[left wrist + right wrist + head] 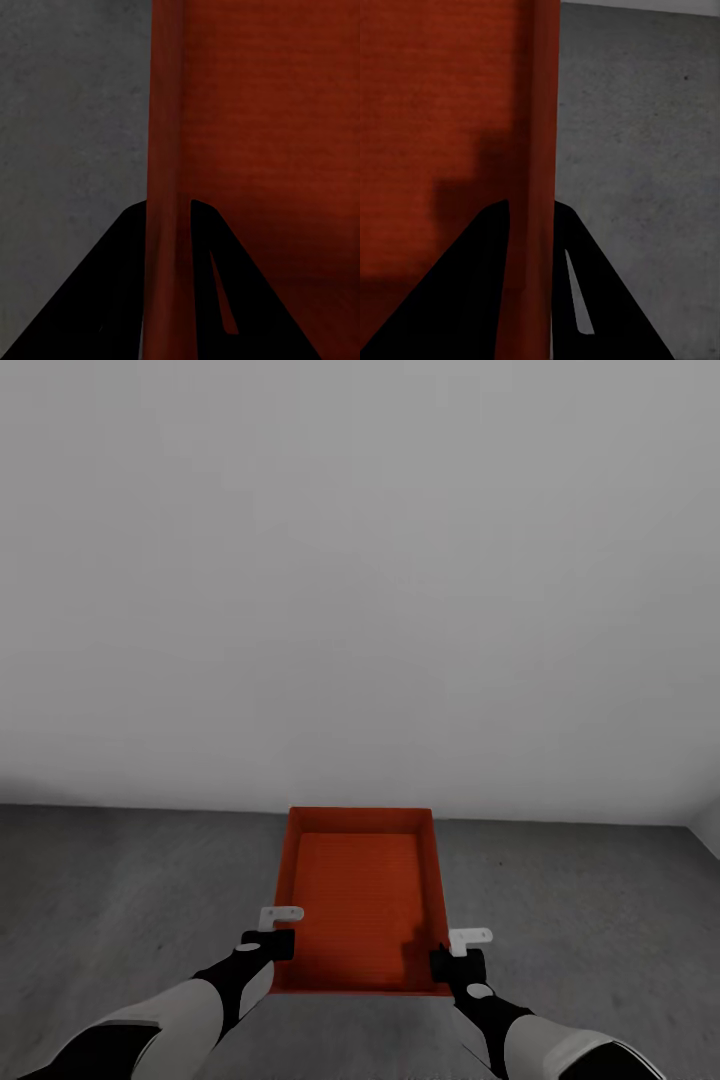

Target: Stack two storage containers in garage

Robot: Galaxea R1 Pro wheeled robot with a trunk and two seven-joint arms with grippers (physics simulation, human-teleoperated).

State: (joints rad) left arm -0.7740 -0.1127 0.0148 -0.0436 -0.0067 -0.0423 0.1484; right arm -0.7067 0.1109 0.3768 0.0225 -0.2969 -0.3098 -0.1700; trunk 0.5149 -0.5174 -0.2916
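Plain white wall [360, 560] rises ahead of the robot and meets a dark grey, matte, concrete-like floor [120, 880], which suits the garage where the task ends. Starting at the left gripper [270, 945], its two black fingers [112, 285] straddle the thin left long wall of an orange-red, lidless rectangular storage container [358, 900], one finger outside and one inside, pinched onto that wall; the left wrist view shows the wall running straight up between them. The right gripper [456, 963] does the same on the opposite long wall, its dark fingers [600, 285] clamped either side of the rim near the corner closest to the robot. Between the two arms the container lies level, its ribbed bottom open to view and empty, its far short wall just short of the base of the wall. Whether it already rests on the floor or hangs slightly above it cannot be told from these pictures. A second container is not to be seen here, so this one is judged to be the base of the stack. To do the step well, both arms should lower together so the bin does not tilt or twist in the thin-wall grips, settle it flat, then open both grippers evenly and lift straight clear of the rims. Leaving room in front of the wall would make the later stacking easier.
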